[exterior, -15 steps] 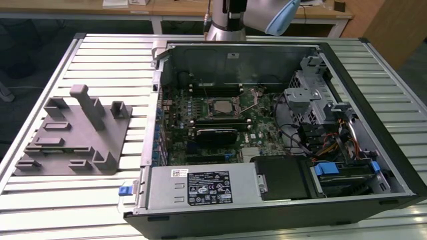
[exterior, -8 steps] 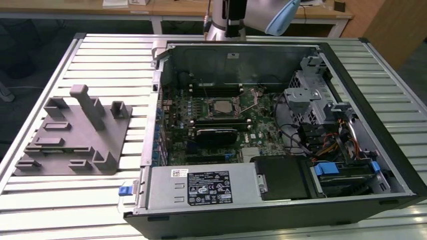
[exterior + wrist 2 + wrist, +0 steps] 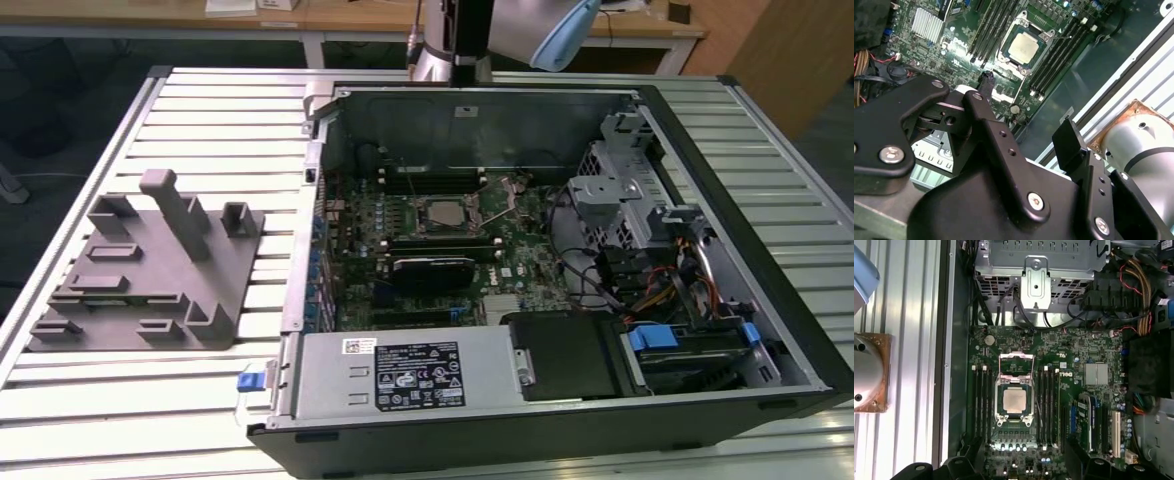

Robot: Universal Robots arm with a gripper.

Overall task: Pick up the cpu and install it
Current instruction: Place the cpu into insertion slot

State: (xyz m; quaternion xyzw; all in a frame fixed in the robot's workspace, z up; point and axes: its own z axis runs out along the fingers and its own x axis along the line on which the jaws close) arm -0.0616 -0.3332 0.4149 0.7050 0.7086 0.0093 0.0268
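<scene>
In the motherboard socket [image 3: 1000, 407] sits the cpu [image 3: 1015, 400], the empty hand [image 3: 1026, 468] spread apart above.

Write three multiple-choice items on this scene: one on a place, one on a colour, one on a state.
1. Where does the cpu lie? A) on the grey fixture B) in the socket on the motherboard C) on the table
2. What colour is the motherboard? A) green B) red C) white
3. How is the pincer? A) shut on the cpu B) shut on a cable C) open, empty
B: it sits inside the socket frame. A: the board shows green. C: it stands wide apart with nothing held.
</scene>
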